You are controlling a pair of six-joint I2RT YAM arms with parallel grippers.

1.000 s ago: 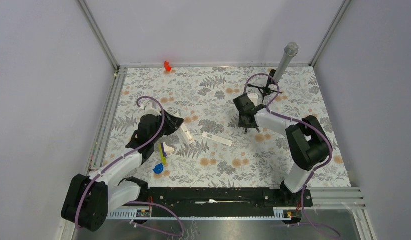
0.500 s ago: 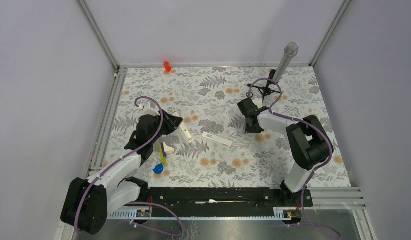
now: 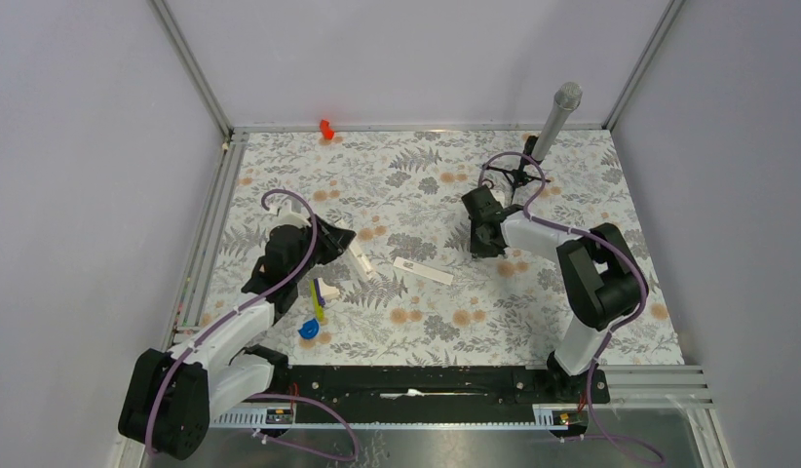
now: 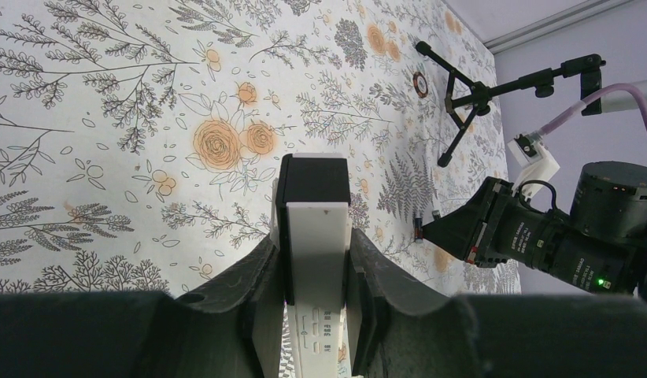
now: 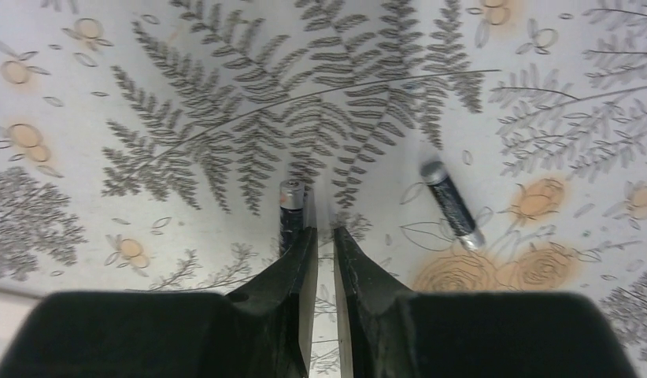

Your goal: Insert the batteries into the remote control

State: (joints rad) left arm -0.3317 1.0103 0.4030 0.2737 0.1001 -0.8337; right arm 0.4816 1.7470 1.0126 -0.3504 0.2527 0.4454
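Observation:
My left gripper [image 3: 335, 244] is shut on the remote control [image 3: 362, 261], a white bar with a black far end. In the left wrist view the remote [image 4: 319, 224] sits clamped between the fingers of the gripper [image 4: 314, 244], above the mat. My right gripper [image 3: 482, 242] is low on the mat, its jaws almost together with nothing between them [image 5: 324, 231]. One battery [image 5: 291, 206] lies just outside its left fingertip. The other battery [image 5: 452, 205] lies to the right, apart. One battery [image 4: 417, 229] also shows in the left wrist view, at the right gripper's tip.
A flat white strip with a grey mark [image 3: 424, 270] lies mid-table. A yellow, white and blue toy cluster [image 3: 316, 310] lies near the left arm. A microphone on a black tripod [image 3: 533, 161] stands behind the right gripper. A small red object [image 3: 326, 128] is at the far edge.
My right gripper has shifted slightly toward the front and lower and turned a little over the batteries. My left gripper still holds the remote and has barely moved.

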